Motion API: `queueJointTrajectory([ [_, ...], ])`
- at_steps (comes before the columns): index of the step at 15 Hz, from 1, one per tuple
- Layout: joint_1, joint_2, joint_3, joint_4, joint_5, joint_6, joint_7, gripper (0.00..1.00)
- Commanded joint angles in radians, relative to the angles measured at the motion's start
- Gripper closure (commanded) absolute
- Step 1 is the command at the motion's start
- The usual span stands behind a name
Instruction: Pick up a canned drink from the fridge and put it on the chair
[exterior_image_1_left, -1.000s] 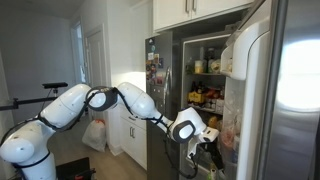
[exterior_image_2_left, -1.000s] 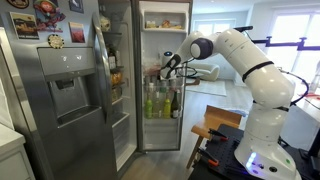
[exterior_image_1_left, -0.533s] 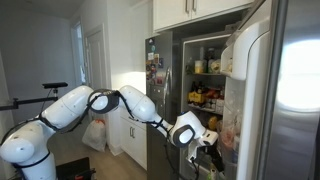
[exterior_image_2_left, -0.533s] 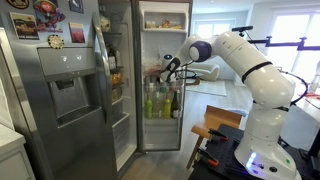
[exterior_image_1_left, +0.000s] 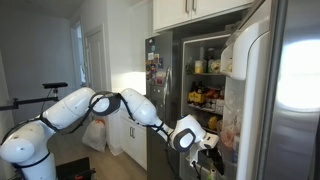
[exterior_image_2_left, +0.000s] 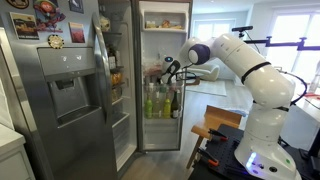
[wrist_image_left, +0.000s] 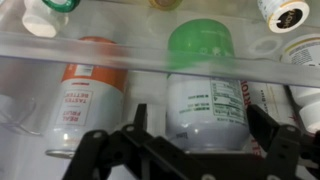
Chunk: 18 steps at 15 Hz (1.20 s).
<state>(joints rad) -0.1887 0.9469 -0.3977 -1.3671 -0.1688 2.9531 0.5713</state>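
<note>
1. White upper cabinets (exterior_image_1_left: 195, 10), doors closed, high in an exterior view.
2. White lower cabinet (exterior_image_1_left: 131, 128) below, sunlit on its face.
3. White plastic bag (exterior_image_1_left: 95, 135) low down, just beside that lower cabinet.
4. Row of upright bottles (exterior_image_2_left: 160, 101), green and yellow, close together on a lit shelf in an exterior view.
5. Orange-labelled container (wrist_image_left: 88, 100) and green-lidded white container (wrist_image_left: 205, 85), side by side behind a clear rail in the wrist view.
6. White cap (wrist_image_left: 50, 14) above them at top left, blurred.
7. Bright window (exterior_image_2_left: 290, 30) far in the background.

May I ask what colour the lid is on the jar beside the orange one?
Green lid, clearest in the wrist view.
</note>
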Motion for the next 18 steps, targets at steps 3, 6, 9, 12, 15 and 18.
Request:
queueJointTrajectory([
  [3, 0.012, 0.04, -0.04, 0.036, -0.007, 0.028, 0.015, 0.0],
  [6, 0.014, 0.049, -0.045, 0.038, -0.008, 0.043, 0.013, 0.28],
  [9, 0.015, 0.054, -0.045, 0.041, -0.006, 0.052, 0.013, 0.51],
  [12, 0.016, 0.055, -0.046, 0.041, -0.005, 0.058, 0.016, 0.53],
  [15, 0.015, 0.056, -0.049, 0.033, -0.004, 0.077, 0.017, 0.53],
  [18, 0.015, 0.055, -0.054, 0.019, -0.002, 0.12, 0.022, 0.53],
])
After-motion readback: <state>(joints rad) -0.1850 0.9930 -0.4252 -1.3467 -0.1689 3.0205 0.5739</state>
